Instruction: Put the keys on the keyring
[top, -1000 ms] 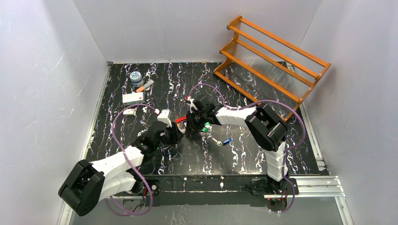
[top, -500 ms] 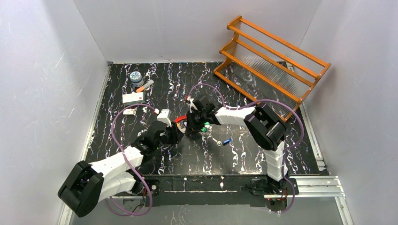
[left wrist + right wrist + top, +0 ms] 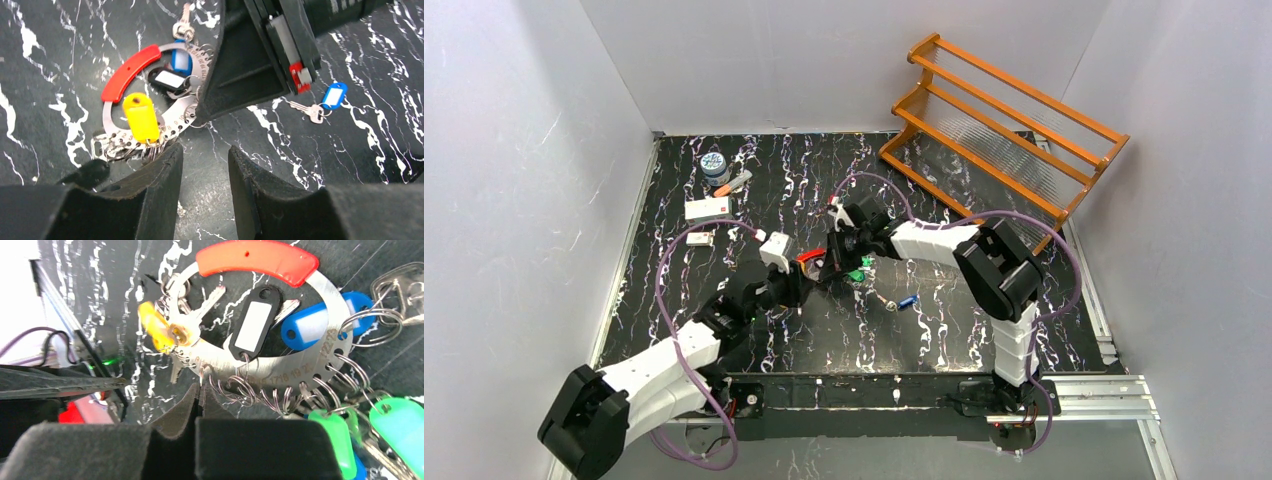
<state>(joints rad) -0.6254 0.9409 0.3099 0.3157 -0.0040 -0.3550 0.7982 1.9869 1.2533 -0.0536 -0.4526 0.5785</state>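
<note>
Black marbled desk [image 3: 754, 180]. R pincer [image 3: 200, 390] clenched, tips right at the keyring [image 3: 327, 295] rim, by its small loops; can't tell if anything's pinched. L pincer [image 3: 205, 155] released, nothing betw. fingers, keyring just ahead-left of it. Blue-tagged key [image 3: 314, 112] lies ahead-right, apart from keyring.

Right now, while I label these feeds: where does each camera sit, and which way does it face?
Top external: fixed above and behind the bases, looking down on the table; both arms show.
Left wrist: on the left arm, looking past the open left gripper at the keyring; the right gripper shows too.
Right wrist: on the right arm, close over the keyring; its shut fingers show at the bottom.
Shared: both wrist views show the keyring's red arc.
</note>
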